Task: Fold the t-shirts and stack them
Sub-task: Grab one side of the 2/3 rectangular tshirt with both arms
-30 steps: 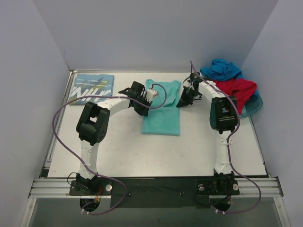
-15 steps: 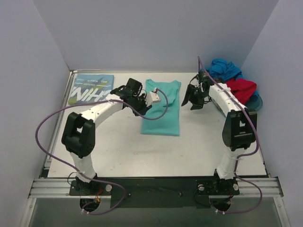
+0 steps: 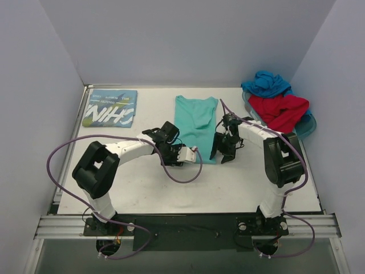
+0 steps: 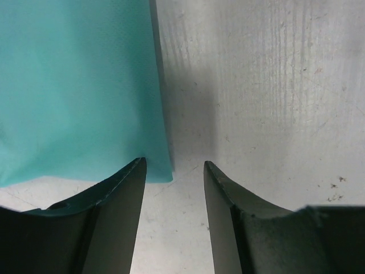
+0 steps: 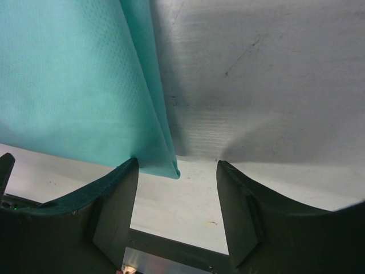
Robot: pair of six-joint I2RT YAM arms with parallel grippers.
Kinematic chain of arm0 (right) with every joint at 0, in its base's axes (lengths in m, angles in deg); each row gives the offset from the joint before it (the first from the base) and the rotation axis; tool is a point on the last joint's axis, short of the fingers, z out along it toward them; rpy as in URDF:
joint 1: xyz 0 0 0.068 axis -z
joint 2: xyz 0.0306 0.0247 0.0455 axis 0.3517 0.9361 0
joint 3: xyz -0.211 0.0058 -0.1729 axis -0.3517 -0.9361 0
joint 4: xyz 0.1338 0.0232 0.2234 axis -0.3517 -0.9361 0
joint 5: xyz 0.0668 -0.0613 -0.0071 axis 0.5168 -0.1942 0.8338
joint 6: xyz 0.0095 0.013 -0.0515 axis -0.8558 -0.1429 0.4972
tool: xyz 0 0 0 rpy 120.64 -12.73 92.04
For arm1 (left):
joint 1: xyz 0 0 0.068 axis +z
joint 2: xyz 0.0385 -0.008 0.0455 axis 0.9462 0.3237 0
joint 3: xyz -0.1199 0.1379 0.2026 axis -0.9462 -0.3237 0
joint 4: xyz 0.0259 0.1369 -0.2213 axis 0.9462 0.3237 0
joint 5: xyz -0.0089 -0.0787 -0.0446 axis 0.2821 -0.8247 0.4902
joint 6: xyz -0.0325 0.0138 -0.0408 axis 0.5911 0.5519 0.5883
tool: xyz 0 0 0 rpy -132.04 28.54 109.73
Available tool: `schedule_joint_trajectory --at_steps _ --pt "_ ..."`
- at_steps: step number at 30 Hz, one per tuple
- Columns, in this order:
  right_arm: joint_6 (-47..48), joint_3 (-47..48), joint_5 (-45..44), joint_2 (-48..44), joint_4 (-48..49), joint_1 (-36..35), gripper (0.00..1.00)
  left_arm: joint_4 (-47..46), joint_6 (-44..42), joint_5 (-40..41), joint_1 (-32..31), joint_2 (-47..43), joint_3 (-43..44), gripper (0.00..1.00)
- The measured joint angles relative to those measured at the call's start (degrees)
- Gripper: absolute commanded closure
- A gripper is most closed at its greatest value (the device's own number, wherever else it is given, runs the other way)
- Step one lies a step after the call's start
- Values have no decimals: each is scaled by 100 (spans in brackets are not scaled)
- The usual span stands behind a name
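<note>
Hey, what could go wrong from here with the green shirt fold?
The left gripper, open, straddles only the corner tip of the mint-green shirt, so a pinch may slip off. At the right gripper, also open, the corner looks layered; it might catch only the top layer.

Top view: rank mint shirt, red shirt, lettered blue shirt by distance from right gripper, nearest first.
1. Mint shirt, its near corner at the right gripper.
2. Red shirt, far right pile.
3. Lettered blue shirt, far left corner.
</note>
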Motion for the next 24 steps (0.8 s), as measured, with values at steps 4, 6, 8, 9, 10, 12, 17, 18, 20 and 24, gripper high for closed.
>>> schedule_joint_trajectory --at_steps 4,6,8,9,10,12,17,18,20,24 --pt "-146 -223 101 0 251 9 50 -363 -44 240 -94 0 -339 45" --pt "-184 -256 153 -11 289 17 53 -509 -72 352 -138 -17 -439 47" --pt "-243 -269 203 -4 369 37 64 -717 -85 496 -190 -4 -442 51" --pt "-258 -271 238 0 415 37 72 -811 -94 566 -216 -2 -448 58" --pt "-280 -273 280 24 474 37 77 -905 -101 619 -243 0 -455 64" --pt "-323 -275 365 92 601 37 93 -1062 -114 737 -275 7 -463 75" --pt "-459 -472 667 116 857 98 100 -1401 -188 1034 -289 9 -664 100" --pt "-466 -516 728 96 892 118 100 -1416 -195 1060 -291 9 -673 100" --pt "-439 -608 791 22 905 153 100 -1384 -195 1088 -306 7 -667 100" --pt "-278 -815 929 -358 734 114 100 -872 4 960 -315 -111 -557 100"
